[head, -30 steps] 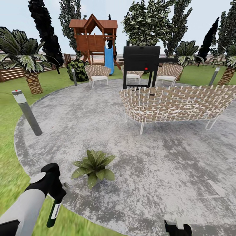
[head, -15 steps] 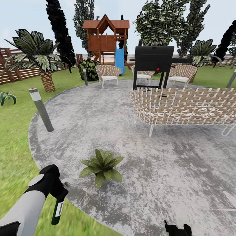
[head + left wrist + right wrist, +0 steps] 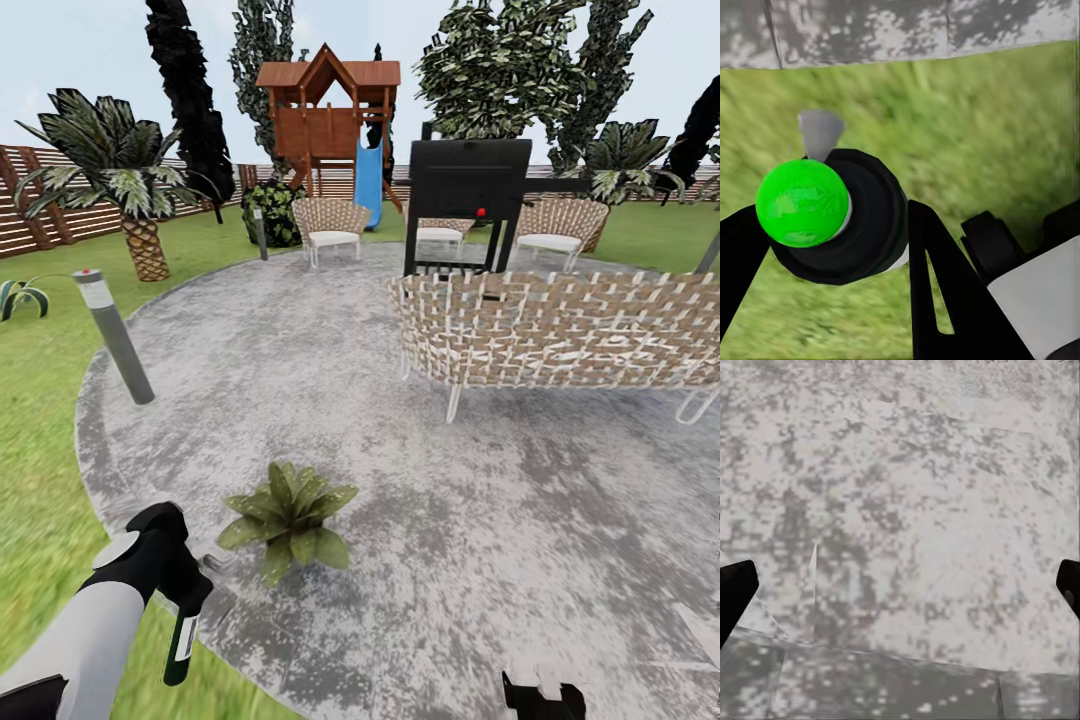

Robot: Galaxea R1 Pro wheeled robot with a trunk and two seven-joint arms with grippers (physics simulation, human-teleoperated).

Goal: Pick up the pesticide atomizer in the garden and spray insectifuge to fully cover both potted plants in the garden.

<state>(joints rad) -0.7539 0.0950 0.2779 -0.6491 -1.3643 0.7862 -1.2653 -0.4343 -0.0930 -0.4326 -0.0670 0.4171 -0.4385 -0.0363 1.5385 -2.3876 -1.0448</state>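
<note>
Left gripper (image 3: 183, 597): black two-finger gripper on a white-and-black arm at the lower left of the head view, clenched around the slim dark green pesticide atomizer (image 3: 182, 640), which hangs below it over the green lawn (image 3: 40, 400) just beside the edge of the paving.
Atomizer from the left wrist: the bottle (image 3: 832, 214) is seen end-on, a bright green round end inside a black collar, between two black fingers (image 3: 945, 292); blurred grass lies behind it.
Bottle contents: cannot tell.
Potted plant: a low rosette of pointed green leaves (image 3: 288, 515) stands on the grey speckled paved round (image 3: 480, 520), near the atomizer and to its right.
Middle and right: a woven wicker sofa (image 3: 560, 335), a black grill (image 3: 470, 195), and a wooden play tower with blue slide (image 3: 330, 110).
Right gripper (image 3: 541, 696): black fingertips spread wide and holding nothing; its wrist camera shows speckled paving (image 3: 900, 510).
</note>
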